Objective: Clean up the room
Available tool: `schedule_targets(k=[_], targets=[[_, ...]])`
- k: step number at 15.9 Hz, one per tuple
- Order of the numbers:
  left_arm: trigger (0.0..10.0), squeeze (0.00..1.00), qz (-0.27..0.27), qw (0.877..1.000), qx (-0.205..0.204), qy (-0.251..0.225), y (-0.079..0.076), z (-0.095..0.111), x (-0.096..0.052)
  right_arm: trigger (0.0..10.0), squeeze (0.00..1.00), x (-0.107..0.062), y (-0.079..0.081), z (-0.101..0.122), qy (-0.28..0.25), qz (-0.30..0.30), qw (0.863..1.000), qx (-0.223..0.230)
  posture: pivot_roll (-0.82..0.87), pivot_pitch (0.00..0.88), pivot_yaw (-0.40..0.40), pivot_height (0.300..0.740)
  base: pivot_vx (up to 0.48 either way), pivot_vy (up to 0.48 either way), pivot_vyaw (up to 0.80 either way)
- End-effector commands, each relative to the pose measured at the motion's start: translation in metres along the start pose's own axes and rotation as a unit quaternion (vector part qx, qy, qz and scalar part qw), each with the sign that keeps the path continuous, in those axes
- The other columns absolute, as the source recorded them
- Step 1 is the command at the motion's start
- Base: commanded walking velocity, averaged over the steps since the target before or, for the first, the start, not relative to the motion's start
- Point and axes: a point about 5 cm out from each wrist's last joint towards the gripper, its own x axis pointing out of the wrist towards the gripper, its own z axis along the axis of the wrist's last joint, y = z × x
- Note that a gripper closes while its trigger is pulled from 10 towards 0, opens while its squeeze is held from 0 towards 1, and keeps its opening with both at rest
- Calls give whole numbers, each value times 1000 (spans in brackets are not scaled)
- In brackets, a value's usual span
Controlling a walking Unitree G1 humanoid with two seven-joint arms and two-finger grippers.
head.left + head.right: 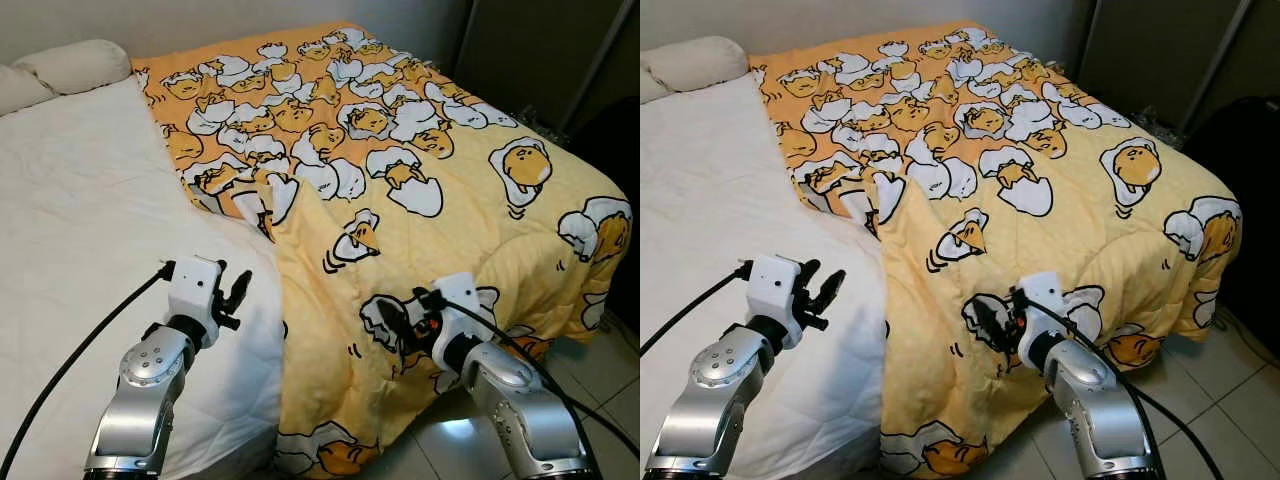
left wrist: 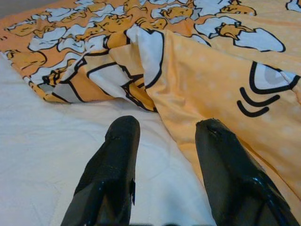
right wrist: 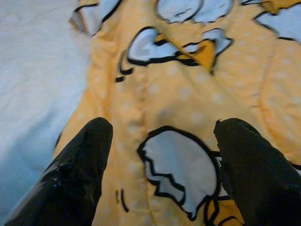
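The yellow quilt printed with cartoon eggs (image 1: 420,190) covers only the robot's-right half of the bed, its left edge folded back and rumpled, one corner hanging toward the floor. The white mattress sheet (image 1: 90,230) and cream pillows (image 1: 70,65) lie bare. The left gripper (image 2: 164,141) hovers parted and empty beside that edge; the right gripper (image 3: 160,141), spread wide, holds nothing. The spreading looks partly done.

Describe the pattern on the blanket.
The blanket is yellow-orange, printed with cartoon egg yolks in white cracked shells, outlined in black; clearest in the left eye view.
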Motion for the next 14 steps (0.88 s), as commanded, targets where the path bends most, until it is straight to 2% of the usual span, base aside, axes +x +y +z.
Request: schedule_targets(k=[1, 3, 8, 14], targets=[[10000, 0, 13, 1000, 10, -1, 4, 4, -3, 10000, 0, -1, -2, -2, -2, -18, 1000, 2, -14, 0, 77, 740, -326, 0, 0], [10000, 0, 20, 1000, 11, -1, 7, 5, -3, 10000, 0, 0, -1, -2, -4, -24, 1000, 2, -17, 0, 81, 740, -296, 0, 0], [10000, 0, 27, 999, 19, 8, 8, 3, -4, 10000, 0, 3, 1, -2, -8, -33, 999, 0, -7, 0, 80, 740, 0, 0, 0], [10000, 0, 34, 999, 15, 22, 7, -1, -13, 10000, 0, 0, 7, -4, -12, -26, 999, 17, 4, 0, 76, 740, 0, 0, 0]])
